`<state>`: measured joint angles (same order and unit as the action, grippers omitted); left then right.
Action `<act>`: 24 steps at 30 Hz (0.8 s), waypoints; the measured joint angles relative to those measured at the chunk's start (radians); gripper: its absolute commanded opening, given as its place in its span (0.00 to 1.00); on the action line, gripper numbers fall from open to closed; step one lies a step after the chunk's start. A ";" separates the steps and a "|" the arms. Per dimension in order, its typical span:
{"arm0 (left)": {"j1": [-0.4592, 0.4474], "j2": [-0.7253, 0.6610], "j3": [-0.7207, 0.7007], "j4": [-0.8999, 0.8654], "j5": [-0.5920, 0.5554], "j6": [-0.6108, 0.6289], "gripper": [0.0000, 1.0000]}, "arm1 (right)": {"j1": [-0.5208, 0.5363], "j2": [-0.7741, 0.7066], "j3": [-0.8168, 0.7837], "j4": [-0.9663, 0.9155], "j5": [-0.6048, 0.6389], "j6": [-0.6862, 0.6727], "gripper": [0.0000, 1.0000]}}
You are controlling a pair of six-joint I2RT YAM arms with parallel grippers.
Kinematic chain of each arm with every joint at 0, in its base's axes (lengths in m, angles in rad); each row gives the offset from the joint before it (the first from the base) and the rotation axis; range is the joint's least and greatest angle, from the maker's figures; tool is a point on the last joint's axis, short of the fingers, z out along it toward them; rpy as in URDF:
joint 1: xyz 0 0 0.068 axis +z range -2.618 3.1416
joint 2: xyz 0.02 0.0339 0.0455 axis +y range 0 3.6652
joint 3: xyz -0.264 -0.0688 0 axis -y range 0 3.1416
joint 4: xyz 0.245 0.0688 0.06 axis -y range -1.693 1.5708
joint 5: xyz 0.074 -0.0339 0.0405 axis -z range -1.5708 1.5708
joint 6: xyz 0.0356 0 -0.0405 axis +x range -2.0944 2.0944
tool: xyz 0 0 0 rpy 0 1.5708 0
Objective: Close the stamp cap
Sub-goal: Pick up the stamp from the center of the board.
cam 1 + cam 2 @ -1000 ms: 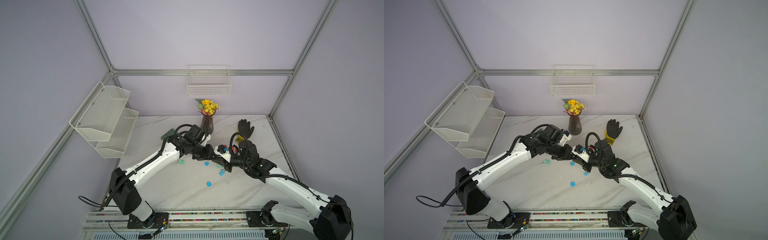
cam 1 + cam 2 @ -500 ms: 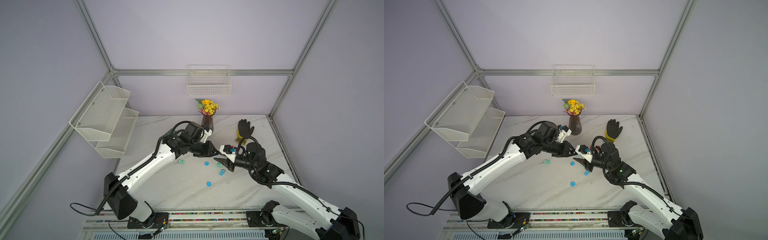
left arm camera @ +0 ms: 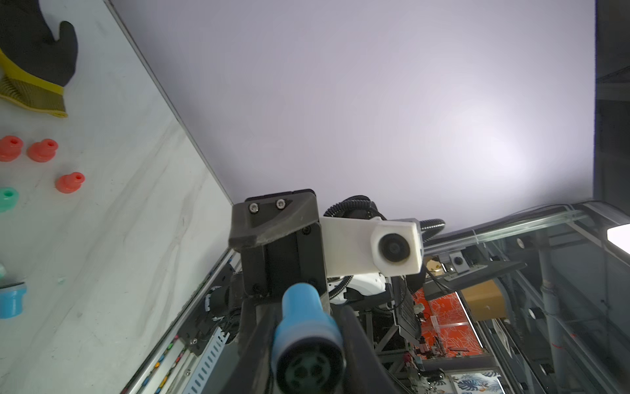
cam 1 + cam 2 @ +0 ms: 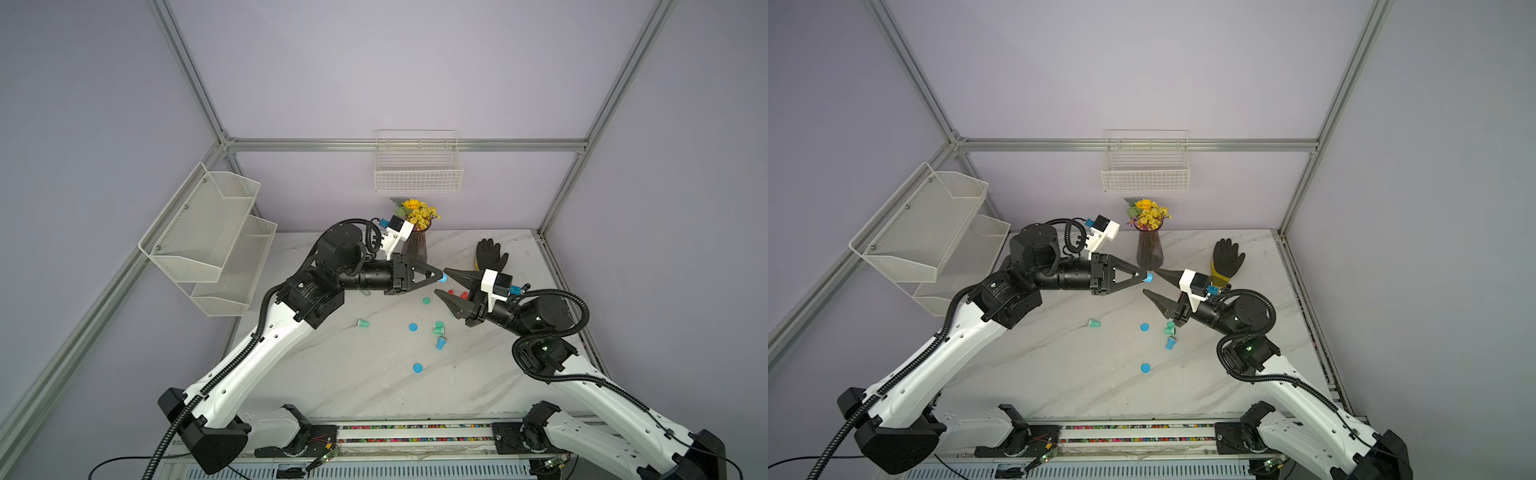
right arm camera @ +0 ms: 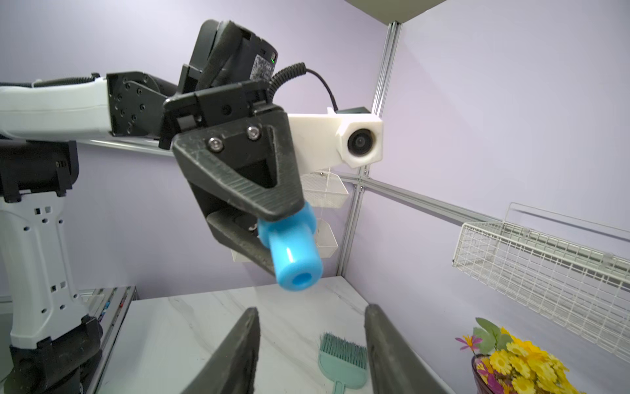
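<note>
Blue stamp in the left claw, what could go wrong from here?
1. The left claw pinches the stamp only at its very tips, in mid-air, so it could slip and drop.
2. The open right claw sits very close. Moving in could knock the stamp askew.

- My right gripper has let go: its jaws were nearly closed a second ago and now stand about half open.
- It is still close to the blue stamp.
- My left gripper has tightened and now holds the stamp alone.
- The grippers were bunched together and are still close.
</note>
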<state>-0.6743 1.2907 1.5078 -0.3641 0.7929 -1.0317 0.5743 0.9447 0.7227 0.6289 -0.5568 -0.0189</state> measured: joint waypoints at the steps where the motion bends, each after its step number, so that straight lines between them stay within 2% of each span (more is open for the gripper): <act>1: 0.000 0.000 0.001 0.012 0.013 -0.010 0.16 | 0.000 0.014 0.009 0.031 -0.008 0.020 0.51; 4: 0.000 -0.001 0.006 0.033 0.038 -0.033 0.16 | 0.000 0.052 0.038 0.118 -0.048 0.079 0.48; 8: 0.002 -0.001 0.007 0.045 0.055 -0.053 0.15 | 0.000 0.082 0.063 0.193 -0.095 0.132 0.39; 12: 0.002 -0.002 0.007 0.062 0.064 -0.066 0.15 | 0.000 0.085 0.074 0.209 -0.118 0.153 0.31; 19: 0.004 -0.002 0.006 0.087 0.075 -0.092 0.14 | 0.000 0.087 0.089 0.205 -0.138 0.152 0.24; 21: 0.005 -0.003 0.006 0.096 0.079 -0.100 0.15 | 0.000 0.088 0.095 0.203 -0.144 0.150 0.14; 24: 0.006 -0.003 0.003 0.103 0.084 -0.106 0.22 | 0.000 0.089 0.099 0.200 -0.152 0.153 0.03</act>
<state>-0.6685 1.2881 1.5108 -0.2611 0.8764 -1.1381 0.5743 1.0332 0.8219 0.8284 -0.7086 0.1341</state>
